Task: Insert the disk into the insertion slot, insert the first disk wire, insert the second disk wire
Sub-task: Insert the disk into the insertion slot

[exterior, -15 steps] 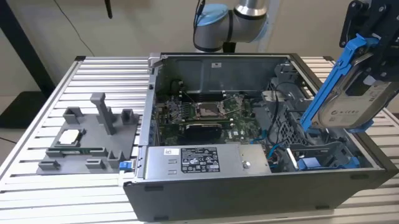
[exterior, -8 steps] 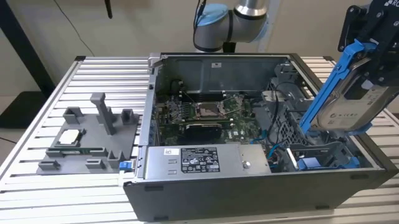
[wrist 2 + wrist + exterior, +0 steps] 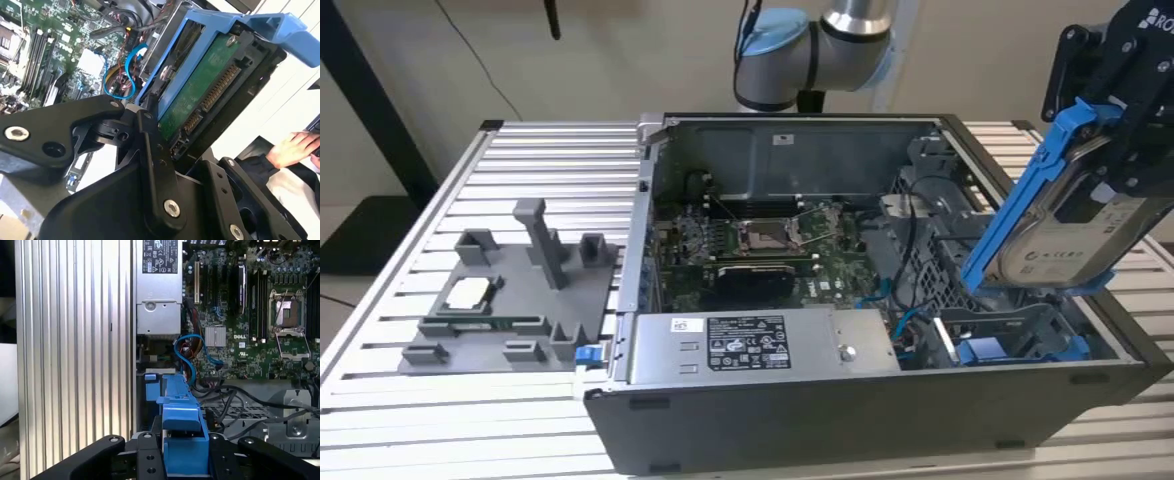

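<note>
My black gripper (image 3: 1110, 150) is shut on the disk (image 3: 1070, 238), a silver-grey drive with a white label in a bright blue carrier (image 3: 1017, 195). It hangs tilted on edge above the open computer case, at the exterior view's right. Below it lies the insertion slot (image 3: 1007, 335), a grey bay with blue parts. In the second wrist view the disk's green underside (image 3: 200, 87) and its connector sit between the black fingers (image 3: 150, 150). The first wrist view has the carrier's blue end (image 3: 182, 425) between the jaws. A curled blue disk wire (image 3: 192, 347) lies loose by the motherboard, also visible in the second wrist view (image 3: 131, 70).
The case (image 3: 854, 420) lies open on a slatted aluminium table (image 3: 520, 160). A silver power-supply box (image 3: 747, 345) sits at its front, the motherboard (image 3: 761, 240) in the middle. A grey fixture (image 3: 507, 290) stands at the exterior view's left. A person's hand (image 3: 295, 147) is beside the table.
</note>
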